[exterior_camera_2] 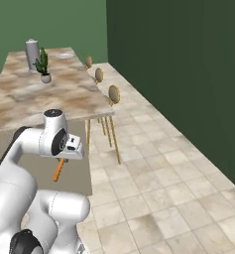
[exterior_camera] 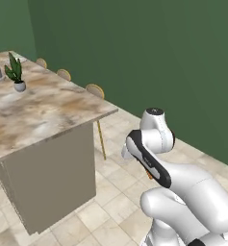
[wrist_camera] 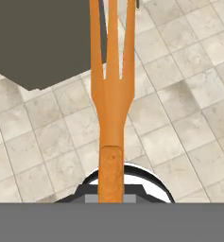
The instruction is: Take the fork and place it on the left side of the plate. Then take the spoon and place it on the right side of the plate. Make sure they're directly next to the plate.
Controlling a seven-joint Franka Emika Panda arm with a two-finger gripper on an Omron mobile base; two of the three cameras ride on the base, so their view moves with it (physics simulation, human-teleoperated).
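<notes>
While I hang out here over the floor tiles, off the near end of the table point(exterior_camera_2: 20, 99), my claw point(exterior_camera_2: 64, 159) is pinched narrow on the fork point(wrist_camera: 111, 108), and in the hand view the orange handle runs straight up from between my fingers with the tines splaying out past the table's dark side panel. From the right base view the fork pokes down and out below my wrist, level with the table's end panel and not over the top at all. The plate point(exterior_camera_2: 64, 56) sits way down at the far end of the table, beyond the little potted plant point(exterior_camera_2: 42, 67) and beside the grey canister point(exterior_camera_2: 31, 53); the spoon I can't pick out from here. I reckon this fork is light and stiff, a thin thing that won't bend but could easily swivel in a two-finger pinch, so holding it on the handle feels right to me. It looks smooth, maybe slick, so I'd judge any jolt could twist it off line.
</notes>
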